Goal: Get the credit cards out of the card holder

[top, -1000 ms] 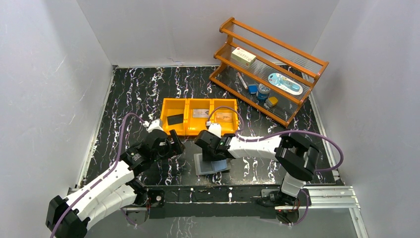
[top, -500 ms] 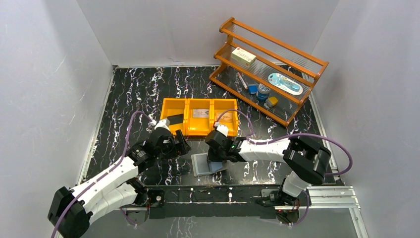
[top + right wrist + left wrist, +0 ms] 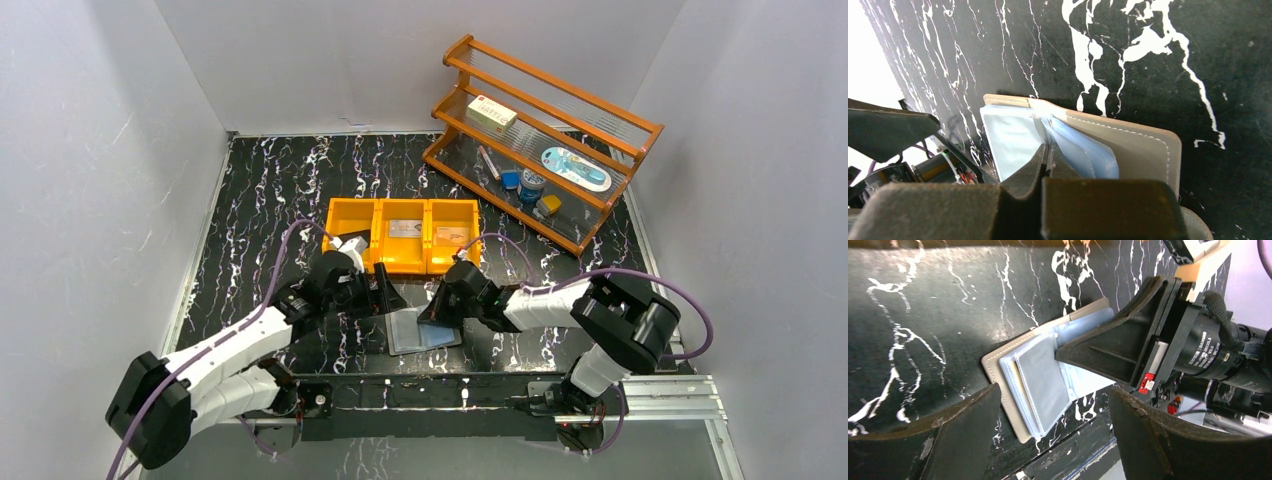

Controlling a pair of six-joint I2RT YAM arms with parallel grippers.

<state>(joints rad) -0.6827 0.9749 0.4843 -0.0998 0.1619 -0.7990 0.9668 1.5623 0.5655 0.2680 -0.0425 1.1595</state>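
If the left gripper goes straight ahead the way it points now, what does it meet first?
Probably the open card holder, straight ahead; the shut right gripper at its leaves is close behind, though depth is unclear.

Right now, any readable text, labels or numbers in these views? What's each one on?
Nothing can be quoted with confidence.
cream box: red print, too small to read.
black wrist motor, left wrist view: white lettering, too blurred to read.
cards in the orange bin: markings too small to read.
card holder: no text visible in any view.
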